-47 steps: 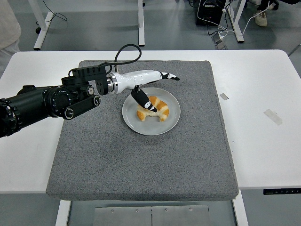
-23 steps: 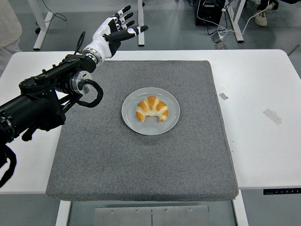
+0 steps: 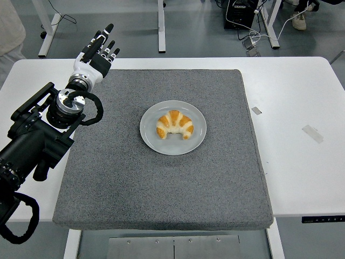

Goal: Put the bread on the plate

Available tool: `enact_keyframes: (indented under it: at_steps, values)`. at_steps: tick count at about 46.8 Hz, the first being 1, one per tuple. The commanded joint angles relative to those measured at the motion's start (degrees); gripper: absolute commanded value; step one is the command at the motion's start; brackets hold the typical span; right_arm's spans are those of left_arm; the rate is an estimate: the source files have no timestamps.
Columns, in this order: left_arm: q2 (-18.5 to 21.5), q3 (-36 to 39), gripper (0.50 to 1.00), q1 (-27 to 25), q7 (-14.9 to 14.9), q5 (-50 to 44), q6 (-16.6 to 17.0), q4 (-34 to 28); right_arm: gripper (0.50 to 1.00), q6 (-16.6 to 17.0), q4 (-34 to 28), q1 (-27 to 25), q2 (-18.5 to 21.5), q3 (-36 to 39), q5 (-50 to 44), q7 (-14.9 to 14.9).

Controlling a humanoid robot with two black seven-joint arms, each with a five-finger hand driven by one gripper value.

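Observation:
A golden croissant (image 3: 174, 124) lies on the round grey plate (image 3: 156, 139) in the middle of the grey mat (image 3: 161, 183). My left hand (image 3: 98, 49) is raised near the mat's far left corner, well away from the plate. Its fingers (image 3: 106, 30) are spread and hold nothing. The black left arm (image 3: 40, 137) comes in from the left edge. The right arm is out of view.
The mat lies on a white table (image 3: 302, 97). Two small tape pieces (image 3: 312, 133) lie on the table at the right. A person's light clothing (image 3: 9, 27) shows at the top left. Table legs and cables stand on the floor beyond.
My left hand let go of the croissant on the plate, lifted away and swung back to the far left. The croissant stays on the plate.

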Motion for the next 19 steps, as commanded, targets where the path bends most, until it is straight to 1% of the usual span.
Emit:
enact_keyframes:
  at_steps: [1,19]
  values:
    - [0.0,-0.8,0.983,0.2,0.1,-1.0,0.0,-0.1,1.000,0.0,0.0,0.0,0.0,0.0,0.0,0.0]
    - [0.2,-0.7,0.983,0.0,0.2,-1.1,-0.2,-0.1,1.000,0.0,0.0,0.0,0.0,-0.4,0.0,0.0]
